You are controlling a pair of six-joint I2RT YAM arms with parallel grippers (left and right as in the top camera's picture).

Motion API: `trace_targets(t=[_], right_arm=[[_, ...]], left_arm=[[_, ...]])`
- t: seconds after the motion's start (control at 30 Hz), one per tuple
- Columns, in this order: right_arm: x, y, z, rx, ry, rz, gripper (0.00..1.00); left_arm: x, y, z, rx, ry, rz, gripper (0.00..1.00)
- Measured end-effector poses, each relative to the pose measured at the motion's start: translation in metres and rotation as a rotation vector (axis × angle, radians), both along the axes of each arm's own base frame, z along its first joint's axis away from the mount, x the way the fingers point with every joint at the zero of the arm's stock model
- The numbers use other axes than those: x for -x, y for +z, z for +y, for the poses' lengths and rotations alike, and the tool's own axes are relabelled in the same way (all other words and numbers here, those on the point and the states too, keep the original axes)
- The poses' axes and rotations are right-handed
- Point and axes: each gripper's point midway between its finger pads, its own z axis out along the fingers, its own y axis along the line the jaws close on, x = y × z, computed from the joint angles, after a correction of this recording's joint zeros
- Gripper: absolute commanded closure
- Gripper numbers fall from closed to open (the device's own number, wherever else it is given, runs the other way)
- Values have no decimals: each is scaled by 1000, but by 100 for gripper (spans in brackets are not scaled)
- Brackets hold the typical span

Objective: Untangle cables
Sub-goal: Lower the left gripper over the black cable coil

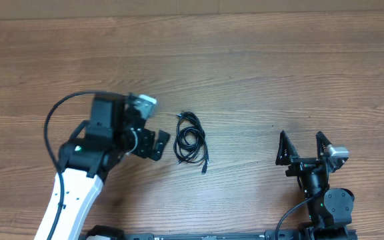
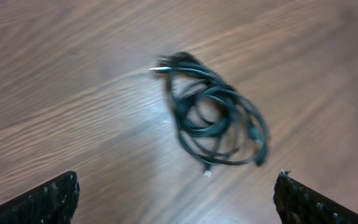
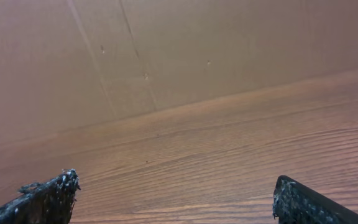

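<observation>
Fingers [image 2: 48, 202] of the left gripper [image 1: 159, 147], matte black with gritty speckled edges, stand spread wide and empty; just right of them the cables [image 1: 191, 143] lie flat on the wood-grain table [image 1: 279, 67], thin smooth black cords wound into a loose knotted coil of overlapping loops with small plug ends sticking out. Right gripper [image 1: 302, 143], well apart to the right by the near edge, likewise has its two pointed black fingers splayed around nothing

A wood-grain table [image 1: 259, 60] meets a brown panel [image 3: 166, 50].
</observation>
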Motion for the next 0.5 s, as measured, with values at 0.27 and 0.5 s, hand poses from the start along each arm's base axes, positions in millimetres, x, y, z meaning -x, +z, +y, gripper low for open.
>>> trace_targets(t=[0.27, 0.5], right_arm=[[0, 0, 0, 0, 0, 0, 0], [0, 0, 0, 0, 0, 0, 0]], left_arm=[[-19, -4, -30, 5, -74, 50, 1], [-38, -35, -36, 4, -48, 115, 0]])
